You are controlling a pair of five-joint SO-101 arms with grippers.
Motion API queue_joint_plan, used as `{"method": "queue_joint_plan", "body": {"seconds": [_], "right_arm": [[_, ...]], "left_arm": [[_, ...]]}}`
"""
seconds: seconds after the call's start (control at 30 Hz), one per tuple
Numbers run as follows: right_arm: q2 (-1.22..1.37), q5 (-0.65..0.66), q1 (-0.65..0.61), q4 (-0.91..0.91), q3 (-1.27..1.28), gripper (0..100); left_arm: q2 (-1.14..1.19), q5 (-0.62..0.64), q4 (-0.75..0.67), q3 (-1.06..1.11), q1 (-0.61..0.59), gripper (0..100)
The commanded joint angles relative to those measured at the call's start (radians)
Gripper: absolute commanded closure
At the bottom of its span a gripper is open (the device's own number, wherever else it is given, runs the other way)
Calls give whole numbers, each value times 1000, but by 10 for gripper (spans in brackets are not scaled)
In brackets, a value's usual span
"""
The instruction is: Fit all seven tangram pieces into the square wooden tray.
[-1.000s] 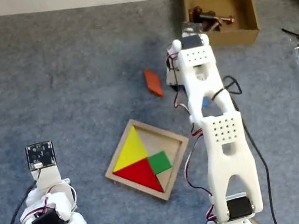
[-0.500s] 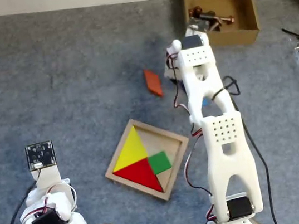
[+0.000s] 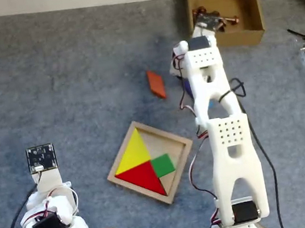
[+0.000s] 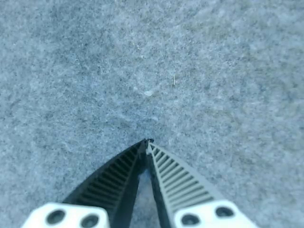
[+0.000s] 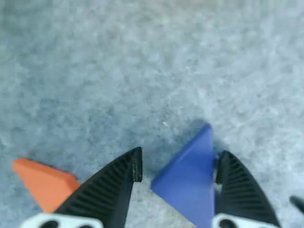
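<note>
Blue triangular tangram piece (image 5: 187,183): on grey carpet, between the parted fingers of right gripper (image 5: 180,164), seemingly unclamped. Orange parallelogram piece (image 5: 42,183): just beside. Square wooden tray (image 3: 162,141): partly filled, well apart. Left gripper (image 4: 147,142): pinched together, empty. Step judged: grasping blue; next, close squarely, carry trayward.

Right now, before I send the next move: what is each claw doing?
Left claw: closed, holding nothing.
Right claw: open, with the blue triangle between its fingers, not clamped on it.
</note>
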Motion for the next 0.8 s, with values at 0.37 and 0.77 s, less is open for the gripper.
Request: {"method": "queue_joint_plan", "body": {"seconds": [0.37,0.77], "right_arm": [[19,173,-8,59,2,800],[15,384,-47,171,-48,800]], "left_arm": [[-5,9,9,21,15,995],[-5,9,9,21,15,995]]}}
